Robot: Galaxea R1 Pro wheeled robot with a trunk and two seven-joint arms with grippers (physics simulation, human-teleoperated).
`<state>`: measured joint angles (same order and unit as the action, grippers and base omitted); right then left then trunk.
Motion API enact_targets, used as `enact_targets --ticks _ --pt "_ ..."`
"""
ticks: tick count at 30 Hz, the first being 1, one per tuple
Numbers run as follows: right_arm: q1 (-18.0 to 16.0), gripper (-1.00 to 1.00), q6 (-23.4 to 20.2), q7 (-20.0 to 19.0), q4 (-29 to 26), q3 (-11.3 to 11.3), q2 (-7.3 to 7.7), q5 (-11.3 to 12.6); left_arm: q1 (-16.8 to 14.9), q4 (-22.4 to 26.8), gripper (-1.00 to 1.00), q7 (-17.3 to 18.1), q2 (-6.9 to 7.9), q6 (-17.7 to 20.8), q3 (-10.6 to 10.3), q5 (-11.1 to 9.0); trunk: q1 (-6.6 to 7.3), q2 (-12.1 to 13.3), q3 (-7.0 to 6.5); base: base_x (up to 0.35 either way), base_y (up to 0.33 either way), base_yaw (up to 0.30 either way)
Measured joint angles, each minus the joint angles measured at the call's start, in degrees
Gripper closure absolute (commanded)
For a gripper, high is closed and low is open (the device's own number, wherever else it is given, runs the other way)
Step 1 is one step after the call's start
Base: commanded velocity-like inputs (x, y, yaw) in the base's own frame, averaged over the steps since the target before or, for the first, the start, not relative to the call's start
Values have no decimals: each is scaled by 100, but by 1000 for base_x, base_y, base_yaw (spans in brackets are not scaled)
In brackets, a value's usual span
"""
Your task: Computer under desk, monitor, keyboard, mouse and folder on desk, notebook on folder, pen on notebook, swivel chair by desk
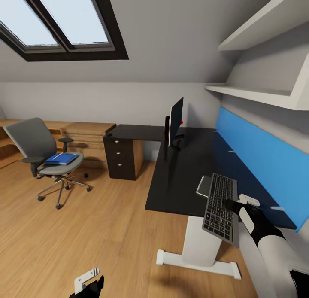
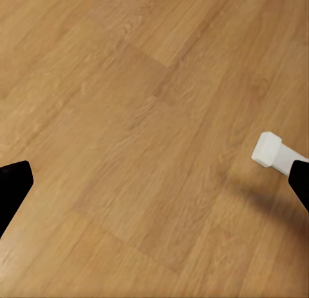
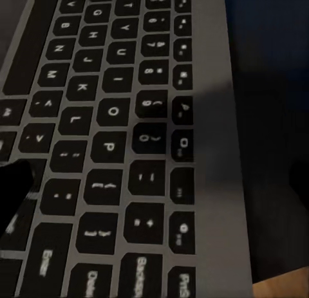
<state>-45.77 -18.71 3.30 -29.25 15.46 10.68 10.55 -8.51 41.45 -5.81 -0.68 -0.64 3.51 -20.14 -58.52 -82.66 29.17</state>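
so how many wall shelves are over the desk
2. A lower white shelf juts out just above the blue back panel of the desk; an upper one sits higher, at the picture's top right corner. More could lie beyond the frame.

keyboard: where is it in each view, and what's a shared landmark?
Head view: the keyboard is at lower right, under the open right gripper, jutting out over the desk front edge.
Left wrist view: not in it.
Right wrist view: close up, keys across the picture.
Shared landmark: wooden floor.
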Motion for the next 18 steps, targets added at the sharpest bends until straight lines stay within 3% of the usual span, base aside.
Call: enact_targets --ticks 18 --pt "0 -100 0 0 -3 4 4 0 -2 -75 -100 0 0 0 0 0 396 722 -323 0 0 0"
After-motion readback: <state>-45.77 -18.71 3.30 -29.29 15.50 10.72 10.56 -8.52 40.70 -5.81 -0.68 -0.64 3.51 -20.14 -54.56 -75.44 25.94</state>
